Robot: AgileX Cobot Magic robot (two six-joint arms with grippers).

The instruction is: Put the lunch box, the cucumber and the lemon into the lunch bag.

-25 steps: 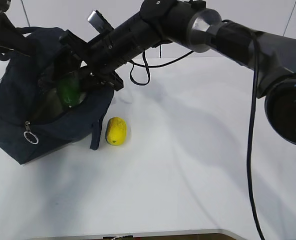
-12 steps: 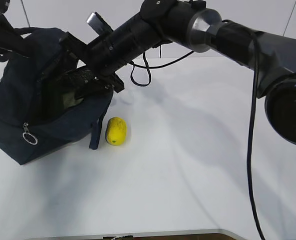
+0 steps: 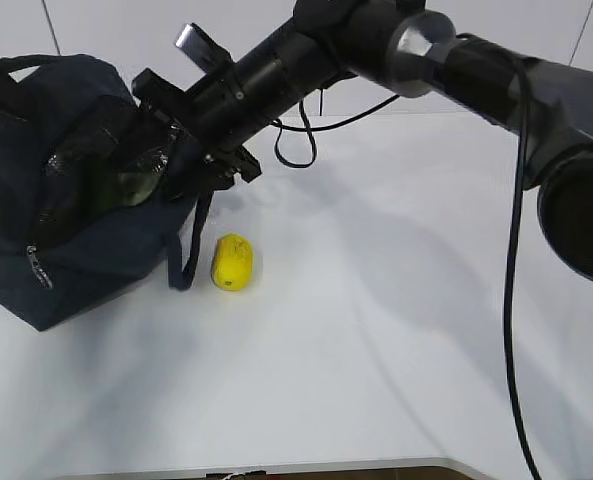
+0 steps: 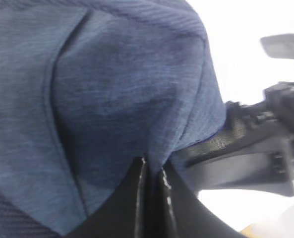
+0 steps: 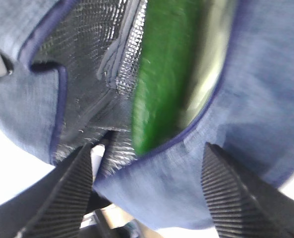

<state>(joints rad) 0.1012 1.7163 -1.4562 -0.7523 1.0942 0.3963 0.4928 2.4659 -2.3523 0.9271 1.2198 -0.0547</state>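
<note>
The right gripper sits at the mouth of the lunch bag, upper left of the exterior frame, and its wrist view shows both ribbed fingers spread wide with nothing between them. Just beyond them the cucumber lies inside against the silvery lining, with a pale glassy edge beside it that I take for the lunch box, though it is too blurred to be sure. So the cucumber looks delivered, and the step in hand, as I judge it, is getting that arm out cleanly and going for the lemon, which lies on the white table just right of the bag's base, near a hanging strap.

The left gripper has its jaws pinched tight on a fold of the navy fabric, bottom centre of its own view, holding the bag up and open.

To do this well, I'd say the right arm should back out along the line it points, jaws kept wide so they don't snag the rim or lining. The left should hold steady, since slack would let the mouth sag. For the lemon, come from above, clear of the strap, and grip across its short width so it doesn't roll
</note>
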